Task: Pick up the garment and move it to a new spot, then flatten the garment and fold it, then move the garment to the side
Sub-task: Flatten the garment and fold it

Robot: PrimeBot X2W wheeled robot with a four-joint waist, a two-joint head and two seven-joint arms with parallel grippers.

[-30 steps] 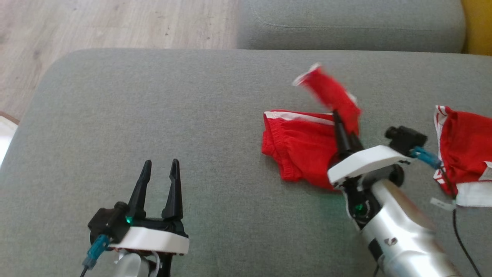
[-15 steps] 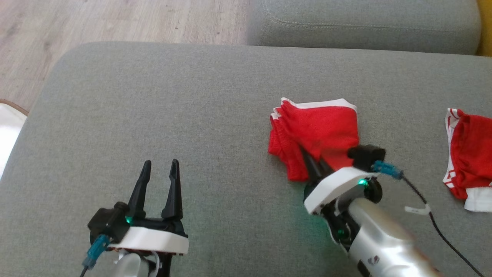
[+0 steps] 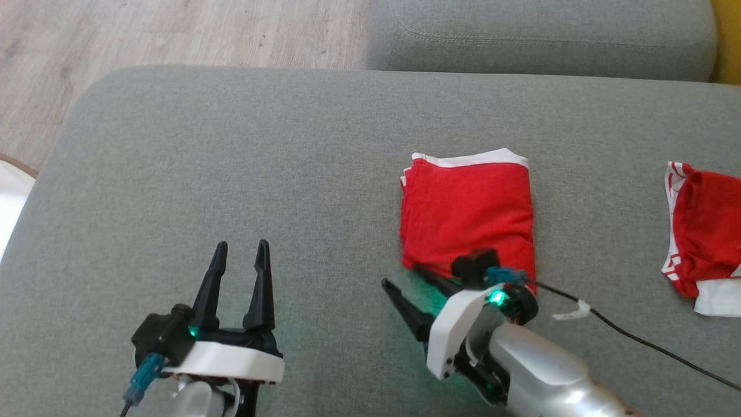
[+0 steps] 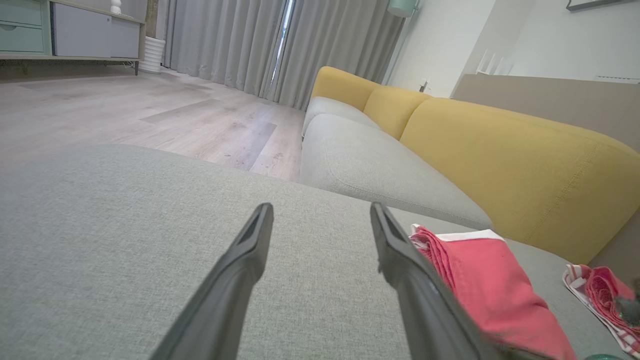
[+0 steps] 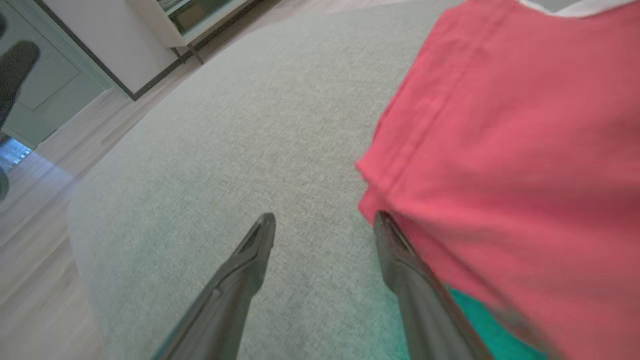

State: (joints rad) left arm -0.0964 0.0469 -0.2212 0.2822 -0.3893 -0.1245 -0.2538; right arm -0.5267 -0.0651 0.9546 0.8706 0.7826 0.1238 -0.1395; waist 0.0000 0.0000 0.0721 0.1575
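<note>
Presently, in the head view, the garment [image 3: 466, 214] is lying folded into a red rectangle on the grey cushion [image 3: 231, 145], right of centre. The right gripper [image 3: 400, 276] is sitting at its near-left corner, fingers standing apart and holding nothing. The left gripper [image 3: 242, 244] is resting well to the left, likewise spread and empty. A second red garment [image 3: 700, 231] is lying at the far right.

Judgement: the folding is looking complete and the move aside is still outstanding. That is calling for a fresh pinch across all layers at one edge, lest the fold open.

Turning to the left wrist view, the left gripper [image 4: 320, 209] is pointing over bare cushion, the garment [image 4: 480, 270] lying apart to its right.

Turning to the right wrist view, the right gripper [image 5: 325, 217] is gaping, one finger touching or just beside the corner of the garment [image 5: 500, 150]; which, I cannot tell.
</note>
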